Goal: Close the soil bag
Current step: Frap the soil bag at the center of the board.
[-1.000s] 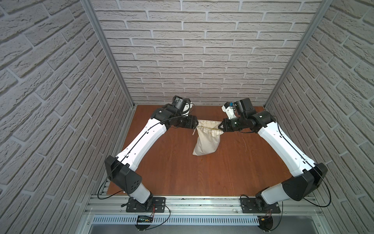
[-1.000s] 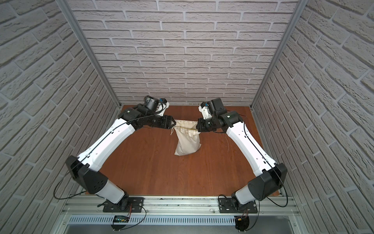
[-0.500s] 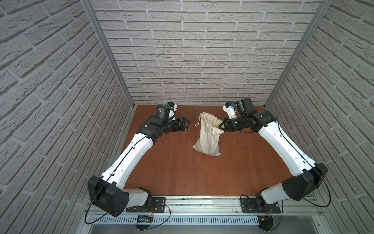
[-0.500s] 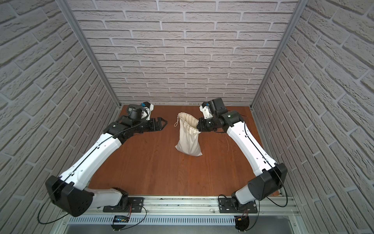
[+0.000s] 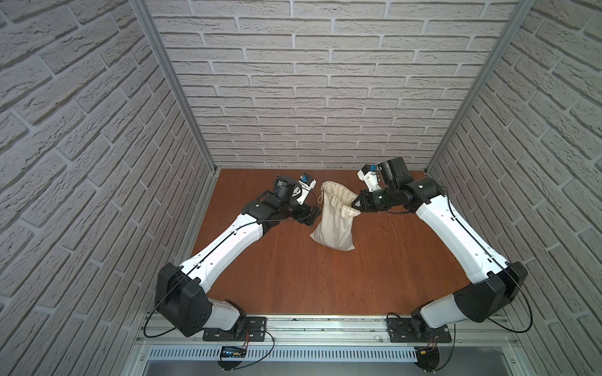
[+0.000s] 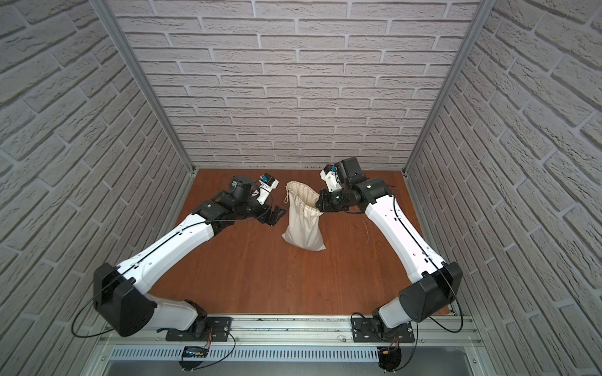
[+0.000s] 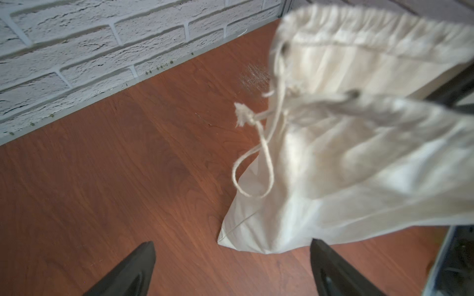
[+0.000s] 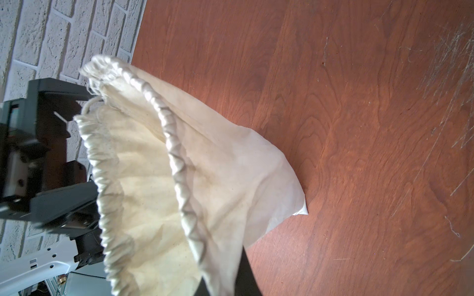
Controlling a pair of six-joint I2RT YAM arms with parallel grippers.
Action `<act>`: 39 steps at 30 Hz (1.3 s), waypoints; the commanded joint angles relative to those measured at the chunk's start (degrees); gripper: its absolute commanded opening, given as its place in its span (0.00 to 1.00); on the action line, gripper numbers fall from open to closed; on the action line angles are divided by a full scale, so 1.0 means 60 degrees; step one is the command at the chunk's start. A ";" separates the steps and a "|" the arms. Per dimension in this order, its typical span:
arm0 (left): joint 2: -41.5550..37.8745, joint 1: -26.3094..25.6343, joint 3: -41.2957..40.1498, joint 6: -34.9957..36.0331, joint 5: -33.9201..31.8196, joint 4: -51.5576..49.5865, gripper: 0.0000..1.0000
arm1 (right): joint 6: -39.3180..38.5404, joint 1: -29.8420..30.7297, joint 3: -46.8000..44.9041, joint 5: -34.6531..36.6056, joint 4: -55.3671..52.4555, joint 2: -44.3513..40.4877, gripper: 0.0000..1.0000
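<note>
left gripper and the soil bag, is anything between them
Only bare table, in the left wrist view. The open left gripper faces the soil bag, whose cord dangles on that side.

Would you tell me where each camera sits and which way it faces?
Top views: high over the front rail, looking down at the table; both arms and the soil bag show.
Left wrist: on the left arm, facing the bag and its cord past the open left gripper.
Right wrist: on the right arm, facing the bag's rim, pinched by the right gripper.
Shared: all show the bag.
</note>
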 commanded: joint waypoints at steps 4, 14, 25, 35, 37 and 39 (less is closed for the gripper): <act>0.0496 0.0068 -0.0092 0.0934 -0.0103 0.1013 0.96 | -0.0107 0.0083 0.0140 -0.0193 0.0152 -0.0449 0.03; 0.0726 0.0091 -0.0097 0.1120 0.0110 0.2326 0.96 | 0.0003 0.0178 -0.0036 -0.0162 0.0306 -0.0481 0.03; 0.1367 0.0180 0.0330 0.1142 0.0002 0.2863 0.89 | -0.0009 0.0243 -0.0049 -0.0040 0.0174 -0.0704 0.03; 0.1187 0.0218 0.0411 0.1367 0.0902 0.2535 0.76 | -0.0123 0.0244 -0.0041 0.0185 0.0032 -0.0720 0.03; 0.1090 0.0238 0.0383 0.1431 0.0970 0.2450 0.76 | -0.0139 0.0246 -0.0049 0.0184 0.0035 -0.0728 0.03; 0.0953 0.0286 0.0298 0.1486 0.1049 0.2473 0.75 | -0.0127 0.0244 -0.0048 0.0127 0.0067 -0.0712 0.03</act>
